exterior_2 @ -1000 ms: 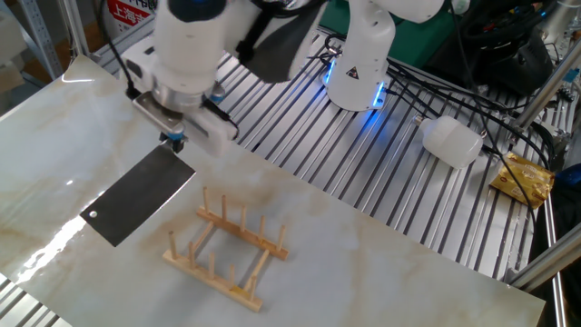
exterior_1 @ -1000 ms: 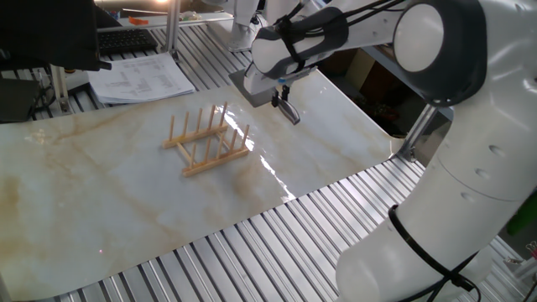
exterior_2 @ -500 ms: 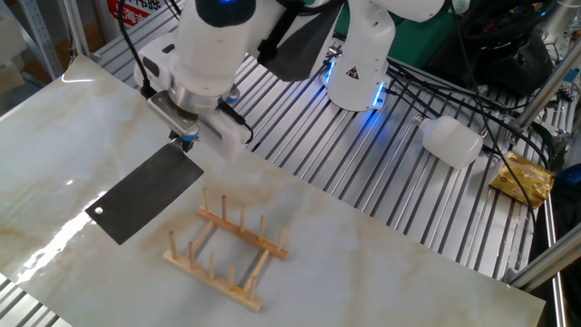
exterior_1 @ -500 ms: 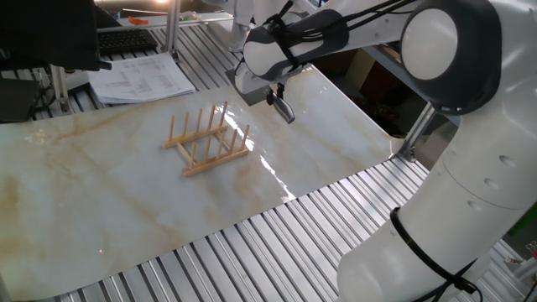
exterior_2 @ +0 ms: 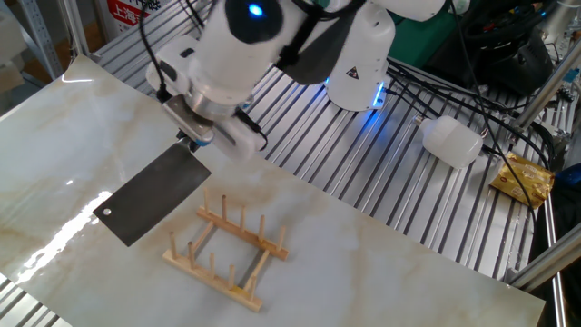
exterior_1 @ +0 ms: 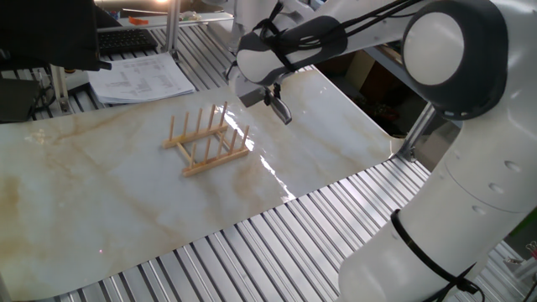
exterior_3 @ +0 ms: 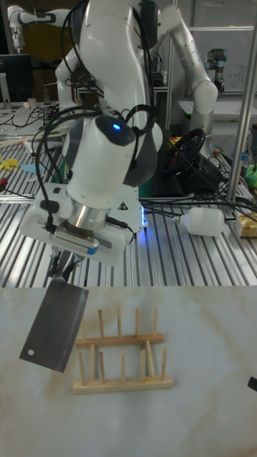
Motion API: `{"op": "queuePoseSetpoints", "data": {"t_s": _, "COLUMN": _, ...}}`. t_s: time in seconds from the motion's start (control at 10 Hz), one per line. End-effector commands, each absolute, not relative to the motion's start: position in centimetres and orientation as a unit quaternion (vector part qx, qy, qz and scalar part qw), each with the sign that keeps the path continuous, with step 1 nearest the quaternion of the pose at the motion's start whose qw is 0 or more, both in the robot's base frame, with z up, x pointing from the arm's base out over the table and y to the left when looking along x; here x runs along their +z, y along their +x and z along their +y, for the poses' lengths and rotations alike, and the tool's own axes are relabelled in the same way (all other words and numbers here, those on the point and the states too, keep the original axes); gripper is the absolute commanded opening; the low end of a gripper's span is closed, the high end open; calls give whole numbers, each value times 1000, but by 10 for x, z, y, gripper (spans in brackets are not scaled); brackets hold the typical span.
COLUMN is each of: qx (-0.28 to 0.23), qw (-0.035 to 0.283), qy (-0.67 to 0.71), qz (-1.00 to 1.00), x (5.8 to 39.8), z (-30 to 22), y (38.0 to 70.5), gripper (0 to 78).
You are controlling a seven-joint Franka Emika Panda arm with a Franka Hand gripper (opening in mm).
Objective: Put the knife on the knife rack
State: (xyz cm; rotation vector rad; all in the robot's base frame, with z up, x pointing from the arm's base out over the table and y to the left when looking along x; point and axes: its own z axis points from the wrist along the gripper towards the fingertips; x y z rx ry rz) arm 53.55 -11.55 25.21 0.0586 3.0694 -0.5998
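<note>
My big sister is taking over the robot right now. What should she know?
Gripper: shut on the knife handle, with the knife held up off the table, blade sticking out and tilted.
Knife rack: standing on the marble table, nothing in it. In the tall fixed view the blade is just left of the rack, not yet over it.
Done: the knife is picked up.
Left: bring the blade over the rack, lower it between the upright pegs, then open the gripper and back away. Go slowly, since the pegs look thin.
</note>
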Motion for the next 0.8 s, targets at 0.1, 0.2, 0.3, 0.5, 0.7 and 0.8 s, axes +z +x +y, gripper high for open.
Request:
{"op": "queuePoseSetpoints", "data": {"t_s": 0.1, "qx": -209, "qw": 9, "qy": 18, "qz": 978, "x": 251, "z": -109, "y": 532, "gripper": 11}}
{"op": "queuePoseSetpoints", "data": {"t_s": 0.2, "qx": -211, "qw": 9, "qy": 18, "qz": 977, "x": 250, "z": -107, "y": 530, "gripper": 11}}
{"op": "queuePoseSetpoints", "data": {"t_s": 0.3, "qx": -212, "qw": 7, "qy": 18, "qz": 977, "x": 248, "z": -105, "y": 528, "gripper": 11}}
{"op": "queuePoseSetpoints", "data": {"t_s": 0.5, "qx": -217, "qw": 6, "qy": 14, "qz": 976, "x": 246, "z": -103, "y": 529, "gripper": 11}}
{"op": "queuePoseSetpoints", "data": {"t_s": 0.7, "qx": -223, "qw": 5, "qy": 13, "qz": 975, "x": 244, "z": -102, "y": 531, "gripper": 11}}
{"op": "queuePoseSetpoints", "data": {"t_s": 0.8, "qx": -223, "qw": 4, "qy": 13, "qz": 975, "x": 244, "z": -101, "y": 531, "gripper": 11}}
